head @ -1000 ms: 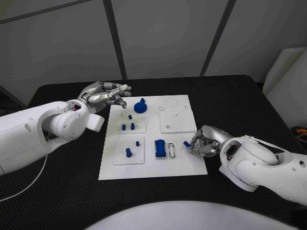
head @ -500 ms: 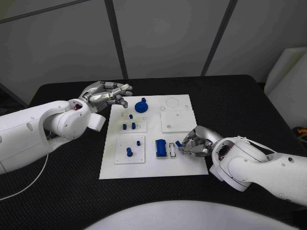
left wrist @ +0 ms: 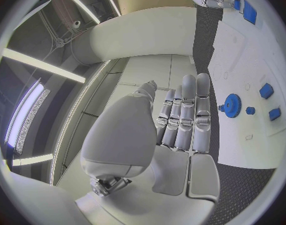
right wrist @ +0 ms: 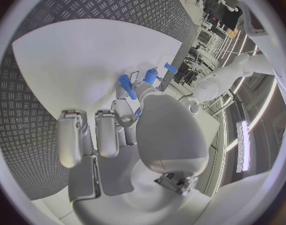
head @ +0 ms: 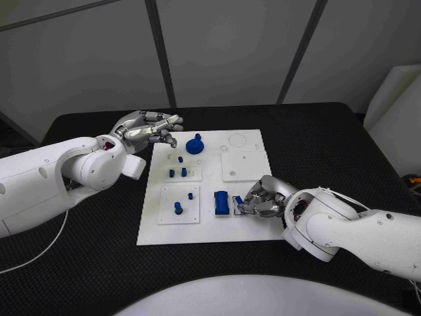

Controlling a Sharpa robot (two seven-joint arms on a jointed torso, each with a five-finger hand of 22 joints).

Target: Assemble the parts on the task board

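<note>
Here, small blue part (head: 237,199) pinched in right hand (head: 263,197) fingers over task board (head: 210,230); left hand (head: 146,128) fingers spread, empty

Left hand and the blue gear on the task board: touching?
Apart. In the head view the left hand hovers at the task board's far-left corner, with bare white board showing between its fingers and the blue gear.

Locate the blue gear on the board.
In the head view, the blue gear sits at the far end of the task board, close to the left hand, with small blue pegs just nearer the robot.
</note>
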